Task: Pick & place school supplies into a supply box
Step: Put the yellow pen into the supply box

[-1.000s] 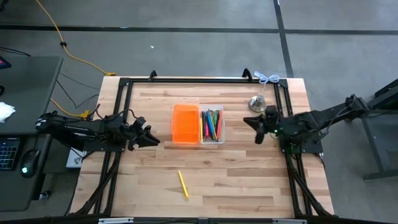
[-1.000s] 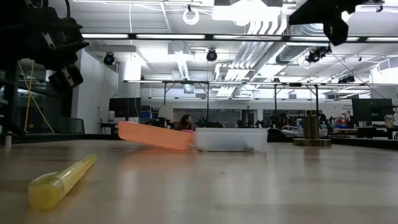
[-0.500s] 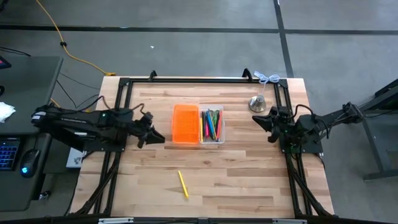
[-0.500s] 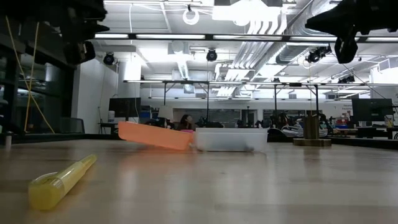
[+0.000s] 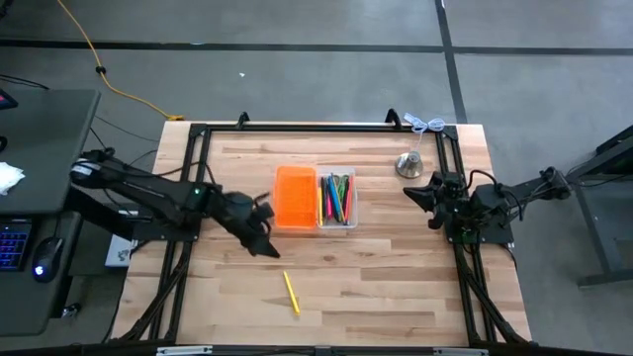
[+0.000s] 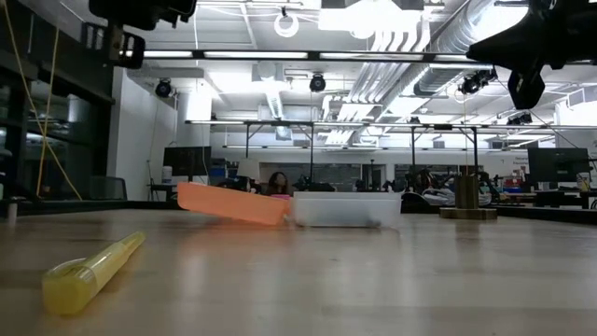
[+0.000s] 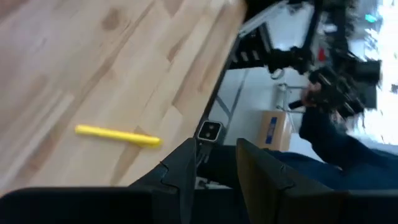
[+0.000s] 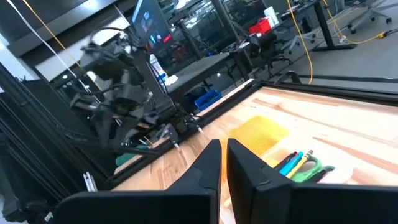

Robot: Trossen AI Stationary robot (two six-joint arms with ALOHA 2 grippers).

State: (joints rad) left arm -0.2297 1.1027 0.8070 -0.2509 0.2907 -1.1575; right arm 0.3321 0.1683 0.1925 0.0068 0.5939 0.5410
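Note:
A yellow marker (image 5: 291, 293) lies flat on the bare wood near the table's near edge; it also shows close up in the low view (image 6: 89, 273) and in the left wrist view (image 7: 118, 135). The supply box sits open mid-table: its orange half (image 5: 295, 197) lies left of the clear tray (image 5: 337, 200), which holds several coloured pens. My left gripper (image 5: 265, 245) hovers between the box and the yellow marker, fingers a little open (image 7: 216, 165). My right gripper (image 5: 427, 198) hangs in the air by the right rail, fingers shut (image 8: 224, 155).
A silver bell-shaped object (image 5: 409, 164) stands at the far right, just beyond my right gripper. Black rails (image 5: 188, 237) run along the table's left, right and far sides. Bare wood surrounds the yellow marker. A person sits in the room behind the box (image 6: 277, 183).
My left gripper has swung from beside the left rail toward the table's right and near edge, ending past the orange half's near corner and closer to the yellow marker. My right gripper has drawn back a little toward the right edge. The marker and the box have stayed put.

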